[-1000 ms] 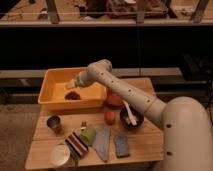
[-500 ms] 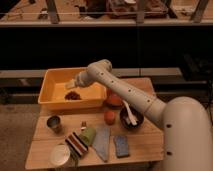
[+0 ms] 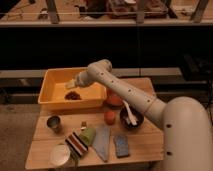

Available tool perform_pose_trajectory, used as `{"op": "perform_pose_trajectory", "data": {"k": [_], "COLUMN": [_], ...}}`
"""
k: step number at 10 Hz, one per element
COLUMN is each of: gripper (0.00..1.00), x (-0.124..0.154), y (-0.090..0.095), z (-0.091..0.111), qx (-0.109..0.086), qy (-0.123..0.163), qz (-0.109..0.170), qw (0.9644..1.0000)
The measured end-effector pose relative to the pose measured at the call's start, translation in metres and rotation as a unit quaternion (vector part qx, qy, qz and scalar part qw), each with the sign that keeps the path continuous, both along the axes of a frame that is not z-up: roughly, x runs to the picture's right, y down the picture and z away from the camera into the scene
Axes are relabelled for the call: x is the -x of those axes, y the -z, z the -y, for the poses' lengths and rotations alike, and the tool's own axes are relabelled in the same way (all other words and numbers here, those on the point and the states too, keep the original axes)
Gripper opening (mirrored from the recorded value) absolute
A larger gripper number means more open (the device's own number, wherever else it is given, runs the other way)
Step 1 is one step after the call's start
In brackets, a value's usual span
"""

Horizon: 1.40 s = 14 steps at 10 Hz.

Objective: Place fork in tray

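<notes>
A wooden table carries the yellow-orange tray at its far left corner. The robot's pale arm reaches from the near right, up and leftward across the table, to that tray. The gripper hangs over the tray's inside, toward its far middle, just above a dark reddish clump that lies on the tray floor (whether the pincer is apart, together or clamped on something, I cannot tell). The fork cannot be picked out with any certainty, so it is unclear whether it is at the gripper or lying in the tray. Near of the tray, on the left, stands a metal cup. Just right of the tray sits a red-orange rounded thing, partly under the arm. Nearer than that is an orange fruit, and beside it on the right a dark bowl with a white utensil resting in it. Along the near edge, from left to right, lie a white round disc, a striped item touching a green one, a grey pointed cloth and a blue sponge.
</notes>
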<state>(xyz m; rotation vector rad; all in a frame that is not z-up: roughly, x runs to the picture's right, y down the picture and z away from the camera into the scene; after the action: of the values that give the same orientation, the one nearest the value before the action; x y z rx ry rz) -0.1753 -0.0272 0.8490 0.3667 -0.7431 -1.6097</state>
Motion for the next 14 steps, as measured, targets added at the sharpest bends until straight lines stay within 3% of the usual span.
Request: {"op": "perform_pose_trajectory", "data": {"k": [7,9,11,14], "gripper": [0.58,0.58,0.58,0.58], "x": [0.000,-0.002,-0.007,-0.012], "y": [0.000,0.004,0.025,0.064], "z": [0.000,0.000,-0.010,-0.044], "qx": [0.001,0.006,0.010,0.026], "qy": [0.000,0.013,0.037,0.068], "qz": [-0.001,0.006,0.010,0.011], "qw": [1.0000,0.9999,0.9992,0.9973]}}
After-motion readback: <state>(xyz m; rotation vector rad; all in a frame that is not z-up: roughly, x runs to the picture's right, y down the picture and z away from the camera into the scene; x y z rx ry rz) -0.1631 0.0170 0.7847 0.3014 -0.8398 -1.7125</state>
